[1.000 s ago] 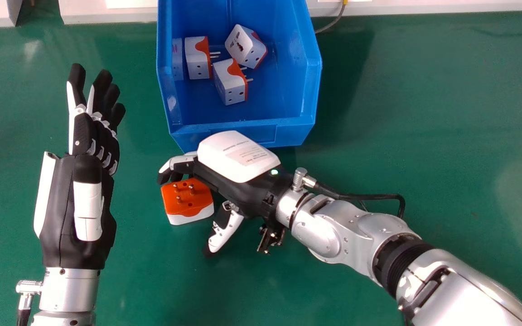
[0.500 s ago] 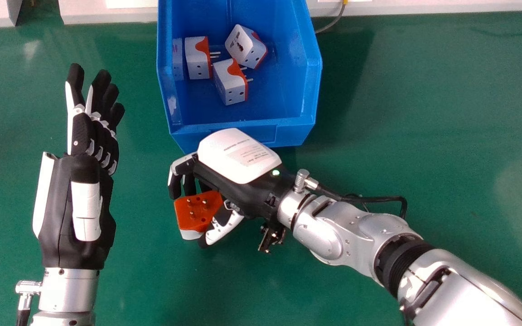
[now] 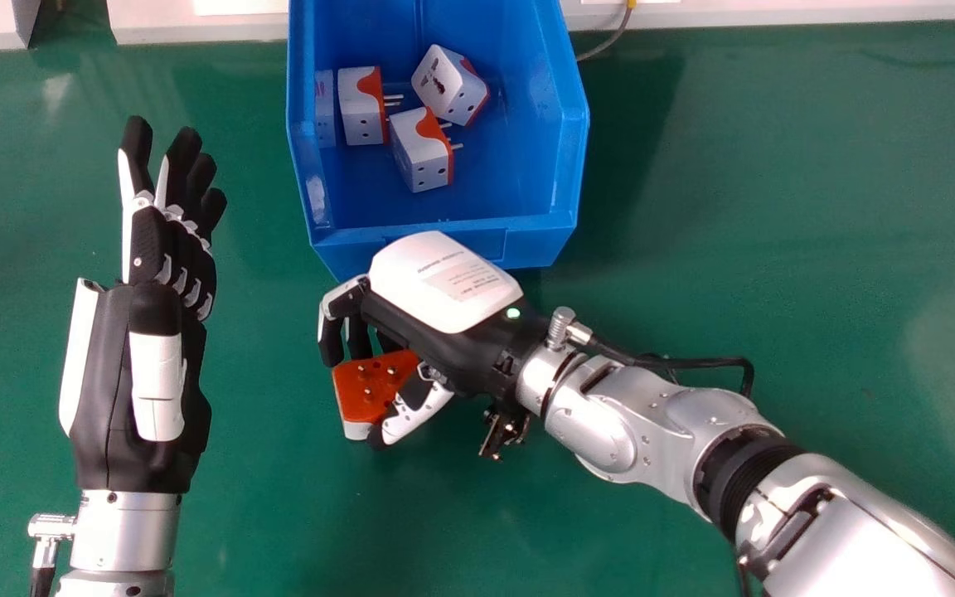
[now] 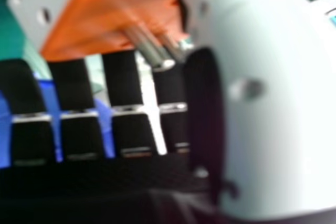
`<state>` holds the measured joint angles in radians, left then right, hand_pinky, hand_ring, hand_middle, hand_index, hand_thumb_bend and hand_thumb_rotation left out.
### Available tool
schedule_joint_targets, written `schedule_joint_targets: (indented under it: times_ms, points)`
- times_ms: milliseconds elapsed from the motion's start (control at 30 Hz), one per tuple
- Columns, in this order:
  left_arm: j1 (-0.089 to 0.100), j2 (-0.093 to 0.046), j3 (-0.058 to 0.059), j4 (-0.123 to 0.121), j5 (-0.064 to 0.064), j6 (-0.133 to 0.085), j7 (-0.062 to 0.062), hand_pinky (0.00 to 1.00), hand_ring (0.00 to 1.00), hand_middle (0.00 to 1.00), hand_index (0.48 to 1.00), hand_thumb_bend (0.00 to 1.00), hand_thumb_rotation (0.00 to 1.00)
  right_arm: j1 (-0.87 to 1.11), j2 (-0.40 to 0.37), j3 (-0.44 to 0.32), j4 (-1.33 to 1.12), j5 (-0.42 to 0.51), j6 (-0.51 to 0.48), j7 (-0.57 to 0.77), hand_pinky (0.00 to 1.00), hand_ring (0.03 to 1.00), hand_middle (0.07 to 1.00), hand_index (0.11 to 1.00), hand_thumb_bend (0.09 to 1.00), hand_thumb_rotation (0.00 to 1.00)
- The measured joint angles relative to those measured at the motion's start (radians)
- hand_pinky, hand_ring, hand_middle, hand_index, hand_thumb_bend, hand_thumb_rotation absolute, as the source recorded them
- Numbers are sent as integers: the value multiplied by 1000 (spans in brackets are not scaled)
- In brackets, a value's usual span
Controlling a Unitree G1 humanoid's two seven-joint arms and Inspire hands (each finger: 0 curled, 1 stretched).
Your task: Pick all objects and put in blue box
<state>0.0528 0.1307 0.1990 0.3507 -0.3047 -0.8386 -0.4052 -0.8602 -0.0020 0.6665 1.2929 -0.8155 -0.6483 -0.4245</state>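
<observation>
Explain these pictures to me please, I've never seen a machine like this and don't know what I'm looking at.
This is a humanoid robot with silver arms and black and white hands. One current picture looks down from its head; the other comes from a camera at its right hand, close to the thumb.

In the head picture, a green surface bears a blue box with three white and orange plug adapters inside. Below the box, the right hand has its curled fingers and thumb around another adapter, prongs facing up. I can't tell whether it's lifted off the surface. The left hand is open and holds nothing.
</observation>
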Motion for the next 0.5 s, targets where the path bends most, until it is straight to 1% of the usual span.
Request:
schedule_joint_targets:
  times_ms: [167, 233, 300, 400, 500]
  points:
    - [0, 0, 0, -1, -7, 1, 0, 1000, 996, 998, 994, 888, 990, 1, -23, -20, -15, 9, -44, -3, 311, 350, 442, 514, 527, 0]
    - [0, 0, 1, -1, -7, 1, 1, 1000, 996, 999, 994, 888, 990, 1, -31, -36, -23, 26, -62, -4, 306, 345, 437, 515, 526, 0]
    - [0, 0, 1, -1, -7, 1, 2, 1000, 996, 999, 994, 883, 990, 1, -43, -50, -39, 34, -80, -5, 281, 325, 451, 504, 528, 0]
    - [-1, 0, 1, 0, -7, 0, 2, 1000, 997, 999, 995, 881, 990, 3, -56, -68, -57, 57, -106, -4, 270, 316, 455, 500, 528, 0]
    - [-7, 0, 1, 9, -7, 0, 0, 1000, 998, 999, 996, 882, 990, 8, -73, -83, -88, 68, -138, -4, 256, 308, 444, 508, 526, 0]
